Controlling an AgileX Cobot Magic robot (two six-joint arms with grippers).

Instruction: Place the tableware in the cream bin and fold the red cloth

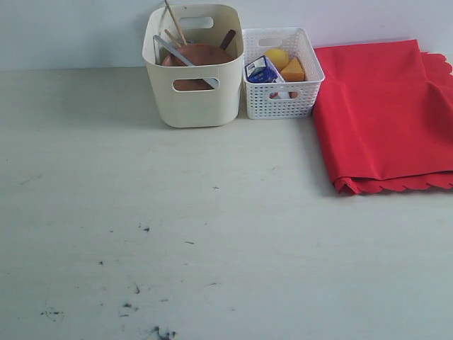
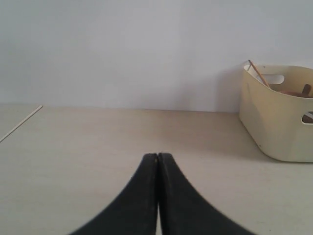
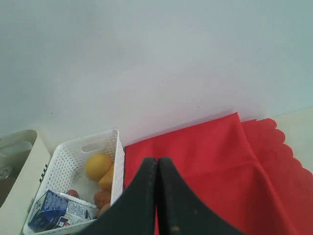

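The left end effector (image 2: 157,157) has its jaws pressed together on nothing and is held well up above the bench (image 1: 212,234), with the bin (image 2: 279,117) well off to one side. The right end effector (image 3: 157,161) is likewise closed and empty, held back from the cloth (image 3: 205,152) and the basket (image 3: 78,166), pointing toward them. Neither shows in the exterior view, so both seem parked clear of the work.

The bin stands at the back of the bench. The plate (image 1: 202,53) leans inside it, and the knife (image 1: 173,51), chopsticks (image 1: 175,21) and spoon (image 1: 228,39) poke above the rim because they are too long to lie flat. A bowl or cup cannot be seen. The basket just beside it keeps the food apart. The cloth lies doubled over at the right, its scalloped edges stacked along the front. Both jobs look done.
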